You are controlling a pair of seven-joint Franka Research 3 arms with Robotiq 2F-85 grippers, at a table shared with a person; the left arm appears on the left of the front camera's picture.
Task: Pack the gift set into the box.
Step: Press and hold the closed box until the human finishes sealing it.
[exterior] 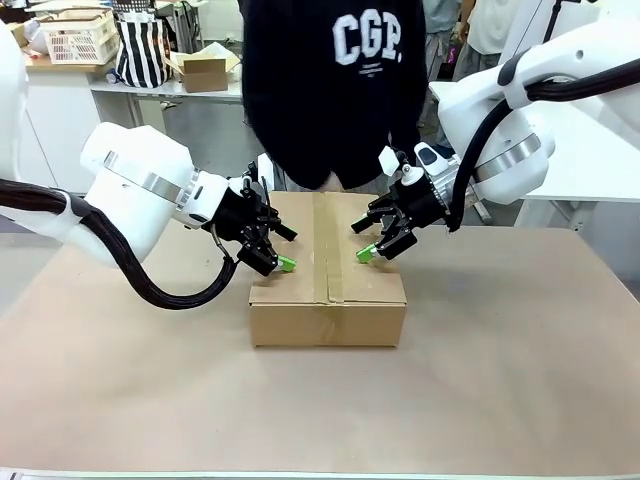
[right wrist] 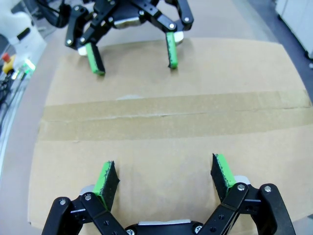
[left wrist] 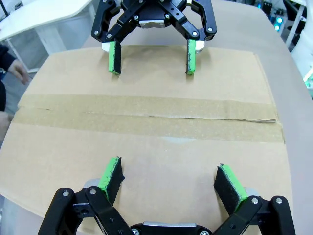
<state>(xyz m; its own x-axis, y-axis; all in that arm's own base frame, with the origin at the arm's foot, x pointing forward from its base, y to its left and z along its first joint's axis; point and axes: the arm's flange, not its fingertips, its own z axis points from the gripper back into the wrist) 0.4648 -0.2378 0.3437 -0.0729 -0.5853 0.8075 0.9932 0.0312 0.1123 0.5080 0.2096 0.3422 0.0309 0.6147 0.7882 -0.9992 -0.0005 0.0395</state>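
Box [exterior: 328,312] under both claws, flaps shut, centre seam [exterior: 327,250] taped over. Left gripper [exterior: 283,248] and right gripper [exterior: 362,240] spread wide, empty, just above the lid, seam between them. Gift set presumably sealed inside. Packing looks finished, though I can't confirm it.

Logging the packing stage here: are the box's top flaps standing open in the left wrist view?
No, the box has its flaps lying flat, with tape running along the centre seam.

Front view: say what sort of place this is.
Likely a robotics lab or workshop: the left gripper and right gripper hover over a taped box on a table, with a white bench holding a lattice basket behind.
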